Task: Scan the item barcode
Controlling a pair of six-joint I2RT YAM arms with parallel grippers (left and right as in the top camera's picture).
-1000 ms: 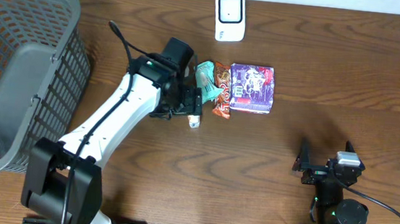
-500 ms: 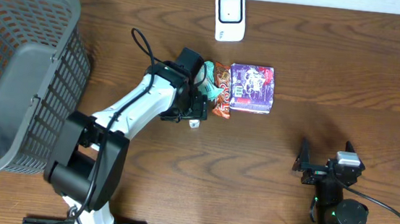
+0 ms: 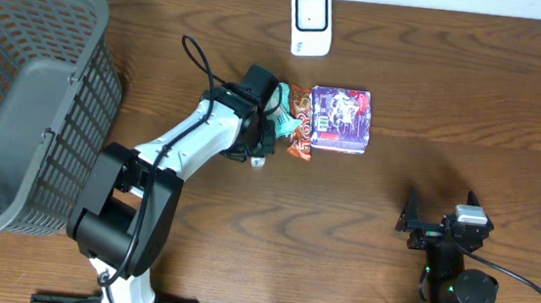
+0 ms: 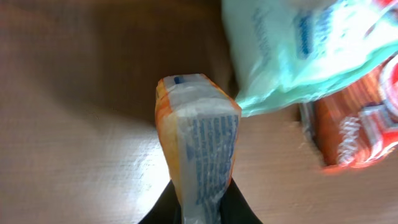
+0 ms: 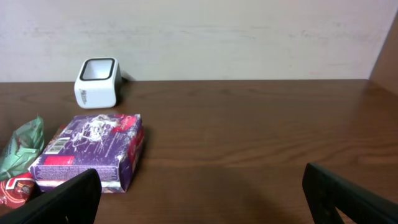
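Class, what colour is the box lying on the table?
The box is purple with pale markings, shown best in the right wrist view.

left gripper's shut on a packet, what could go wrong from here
The left gripper holds the orange-edged packet by its thin end, so it may slip when lifted. The teal bag seems to touch it and could drag along. No barcode shows, so it may miss the scanner.

Soft, even light in the overhead view, wooden surface (image 3: 470,110) sharp, left wrist view close and blurred, orange-edged packet (image 4: 199,143) nearly sharp, green packet (image 4: 292,56) smeared upper right, dark shadow upper centre, right wrist view clear.
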